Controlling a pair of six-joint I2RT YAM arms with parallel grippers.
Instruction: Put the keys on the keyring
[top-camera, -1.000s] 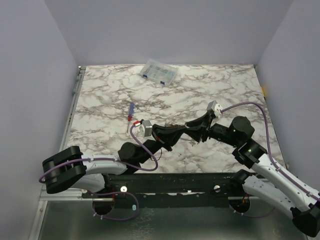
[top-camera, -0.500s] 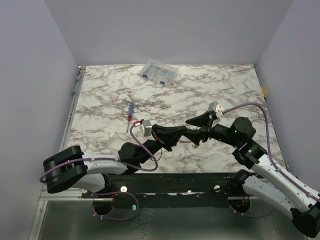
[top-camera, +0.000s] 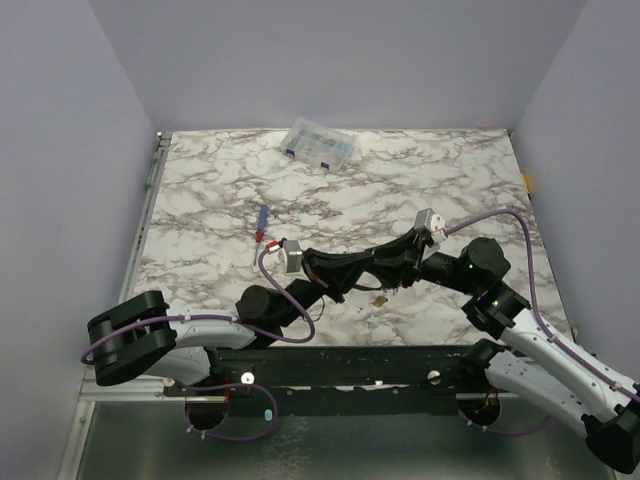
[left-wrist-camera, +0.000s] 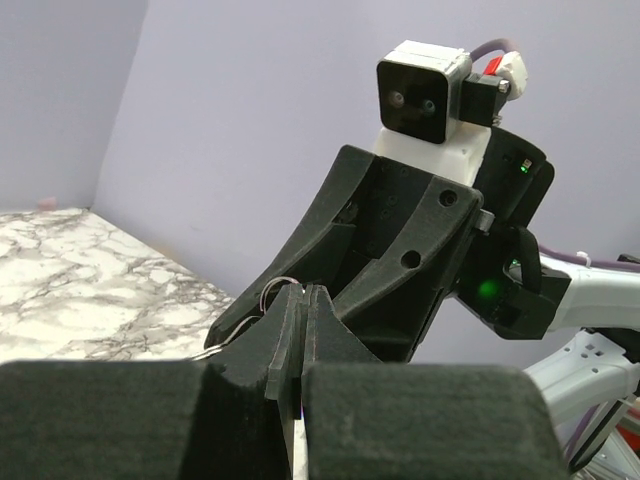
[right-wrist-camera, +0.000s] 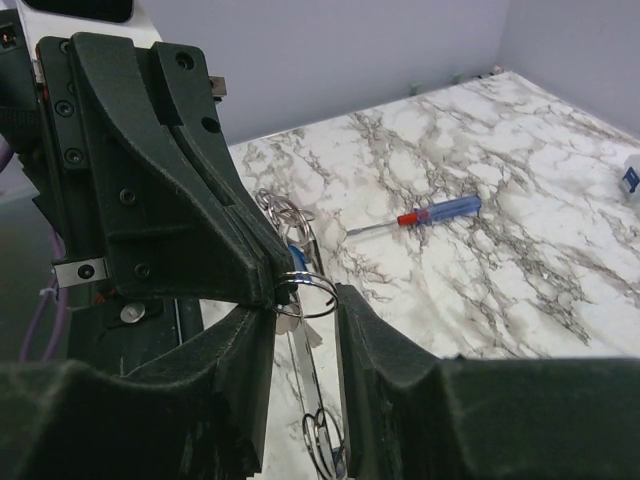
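My left gripper (top-camera: 376, 263) is shut on the rim of a grey metal keyring (right-wrist-camera: 321, 281), which shows as thin wire (left-wrist-camera: 238, 306) at its tips in the left wrist view. Several keys hang under the ring: a metal blade (right-wrist-camera: 303, 365) with small rings (right-wrist-camera: 322, 440) lower down, and a blue tag (right-wrist-camera: 297, 252) behind. My right gripper (right-wrist-camera: 303, 305) faces the left one tip to tip. Its fingers stand apart, with the ring in the gap and the rim against the right finger (right-wrist-camera: 350, 320). A small tan key hangs below the grippers.
A red-and-blue screwdriver (top-camera: 261, 222) lies left of the grippers on the marble table (top-camera: 450, 180). A clear plastic compartment box (top-camera: 317, 145) sits at the far edge. Grey walls enclose three sides.
My right gripper opened wider, then narrowed again and moved in against the left gripper's tips. A small tan key now hangs under them. The left gripper stayed shut.
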